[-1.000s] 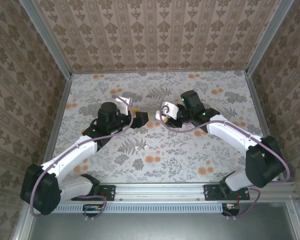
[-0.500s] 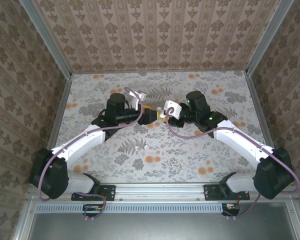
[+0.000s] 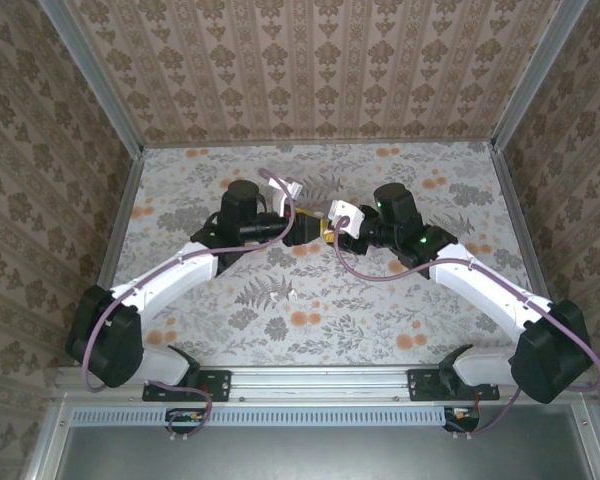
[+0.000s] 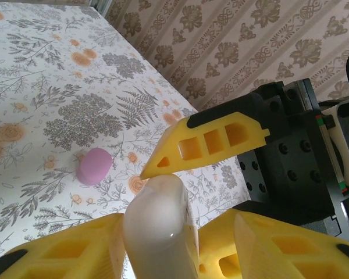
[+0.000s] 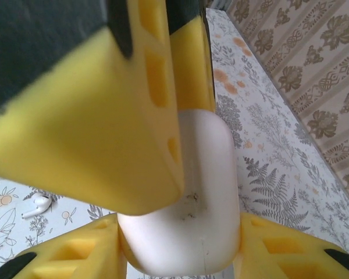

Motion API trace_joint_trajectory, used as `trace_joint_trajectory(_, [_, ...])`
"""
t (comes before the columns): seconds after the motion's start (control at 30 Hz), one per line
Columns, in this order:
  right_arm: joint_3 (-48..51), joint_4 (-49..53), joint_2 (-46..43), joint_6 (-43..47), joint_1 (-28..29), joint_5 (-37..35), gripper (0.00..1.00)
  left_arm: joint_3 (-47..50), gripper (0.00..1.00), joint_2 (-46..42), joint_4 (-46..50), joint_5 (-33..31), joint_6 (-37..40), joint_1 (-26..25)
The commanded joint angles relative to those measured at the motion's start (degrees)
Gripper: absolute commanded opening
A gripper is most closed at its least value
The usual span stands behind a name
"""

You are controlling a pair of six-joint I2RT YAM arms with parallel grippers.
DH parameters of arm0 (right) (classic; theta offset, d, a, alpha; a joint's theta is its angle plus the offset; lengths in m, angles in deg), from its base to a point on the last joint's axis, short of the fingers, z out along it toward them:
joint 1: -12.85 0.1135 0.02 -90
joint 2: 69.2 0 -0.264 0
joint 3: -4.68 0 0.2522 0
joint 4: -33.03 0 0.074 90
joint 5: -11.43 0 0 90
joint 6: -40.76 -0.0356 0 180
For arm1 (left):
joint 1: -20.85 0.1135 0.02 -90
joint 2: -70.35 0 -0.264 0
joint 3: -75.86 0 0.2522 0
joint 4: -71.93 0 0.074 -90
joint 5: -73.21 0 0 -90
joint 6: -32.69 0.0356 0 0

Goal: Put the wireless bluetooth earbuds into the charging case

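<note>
The left arm has swung in over the desk (image 3: 380, 310) and its left hand (image 4: 160, 247) is now closing on the charging case (image 5: 200, 192), which the right hand (image 5: 180, 256) grasps in mid-air, so we judge lid-opening comes next.

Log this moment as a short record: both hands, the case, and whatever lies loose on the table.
case: white, held above the table where the two hands meet
right hand: shut on case, one finger on each side
left hand: fingers on both sides of case; firm grip not certain
loose on table: pink disc; two white earbuds
earbud in case: cannot tell
</note>
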Motion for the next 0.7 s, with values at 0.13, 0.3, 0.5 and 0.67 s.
trace_joint_trajectory(0.13, [0.8,-2.5,-1.8,-1.6,0.3,-0.8,0.45,-2.1,0.47,0.9,2.2,2.1,0.4,-0.8])
trace_joint_trajectory(0.3, [0.5,-2.6,-1.7,-1.5,0.4,-1.0,0.45,-2.2,0.41,1.1,2.1,2.1,0.5,-1.0])
trace_joint_trajectory(0.5, [0.7,-2.7,-2.0,-0.8,0.7,-0.8,0.45,-3.0,0.36,1.6,1.9,2.1,0.4,-0.9])
trace_joint_trajectory(0.67, [1.2,-3.2,-2.3,-0.5,0.7,-0.9,0.45,-3.2,0.35,2.0,1.7,2.3,0.1,-1.0])
